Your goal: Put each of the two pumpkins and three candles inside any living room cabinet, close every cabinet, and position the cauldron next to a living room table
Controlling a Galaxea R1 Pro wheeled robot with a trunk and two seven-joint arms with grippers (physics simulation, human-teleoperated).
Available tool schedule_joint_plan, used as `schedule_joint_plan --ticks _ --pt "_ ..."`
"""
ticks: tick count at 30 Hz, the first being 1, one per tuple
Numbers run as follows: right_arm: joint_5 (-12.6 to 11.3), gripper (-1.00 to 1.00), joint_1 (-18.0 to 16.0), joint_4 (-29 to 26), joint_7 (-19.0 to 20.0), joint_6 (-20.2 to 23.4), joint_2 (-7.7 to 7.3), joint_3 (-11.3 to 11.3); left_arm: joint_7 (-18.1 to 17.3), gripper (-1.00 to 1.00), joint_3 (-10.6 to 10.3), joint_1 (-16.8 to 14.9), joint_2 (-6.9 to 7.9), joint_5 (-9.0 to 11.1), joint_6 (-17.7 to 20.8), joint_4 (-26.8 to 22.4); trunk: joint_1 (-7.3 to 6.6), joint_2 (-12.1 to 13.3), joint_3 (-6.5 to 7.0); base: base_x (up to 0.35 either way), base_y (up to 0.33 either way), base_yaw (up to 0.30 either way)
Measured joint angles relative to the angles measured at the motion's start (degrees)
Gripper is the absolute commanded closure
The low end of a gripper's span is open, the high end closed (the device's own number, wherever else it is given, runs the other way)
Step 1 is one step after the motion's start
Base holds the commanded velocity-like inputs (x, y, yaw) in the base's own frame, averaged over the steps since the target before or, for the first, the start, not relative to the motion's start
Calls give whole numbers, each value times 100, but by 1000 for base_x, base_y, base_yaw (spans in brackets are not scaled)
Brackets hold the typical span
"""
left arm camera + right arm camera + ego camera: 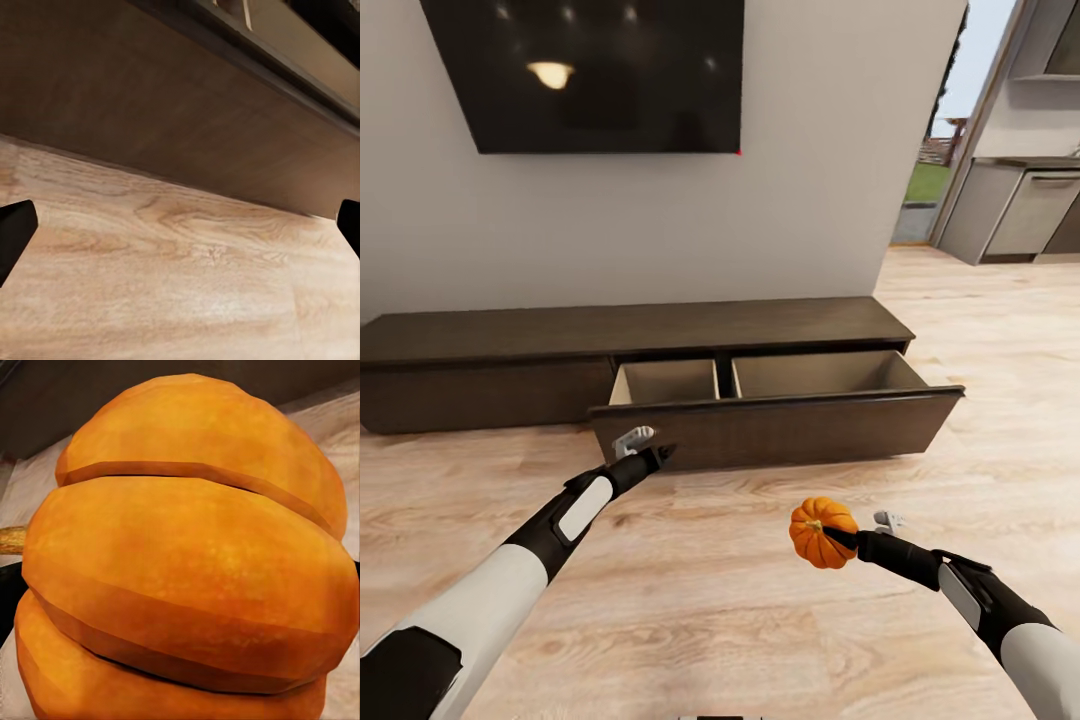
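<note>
The right gripper (840, 540) is closed on a pumpkin (822, 532), which is carried clear of the wood floor (690, 600), short of the cabinet (610, 340) and in front of the right half of its pulled-out drawer (780, 425). In the right wrist view the pumpkin (187, 555) is seen pressed close to the camera, its pale stem (11, 540) turned sideways, so it is evidently held tipped over rather than upright. The left gripper (652, 452) is set just beside the drawer front near its left corner, and in the left wrist view its dark fingertips (15, 229) are seen spread wide with nothing between them, above the floor at the foot of the drawer panel. That placement suggests it has served as the hand for working the drawer. The drawer is shown drawn well out, its two pale compartments separated by a divider, and nothing can be made out inside them. The pumpkin is judged to be held high enough to be passed over the drawer's front edge and lowered into the nearer, right-hand compartment.
</note>
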Motion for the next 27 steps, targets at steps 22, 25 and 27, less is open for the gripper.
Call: schedule_joint_plan --ticks 22,25,27 --pt "-11 100 0 -1 -148 1 -4 0 -1 -100 -6 26 -34 2 -9 7 -395 720 394 -7 0 255" --pt "-1 100 0 -6 -161 3 -3 4 -1 -100 -6 26 -28 2 -9 7 -461 841 449 0 0 18" --pt "7 100 -1 -8 -182 2 -3 2 -1 -100 -6 26 -27 3 -10 7 -505 921 486 0 0 4"
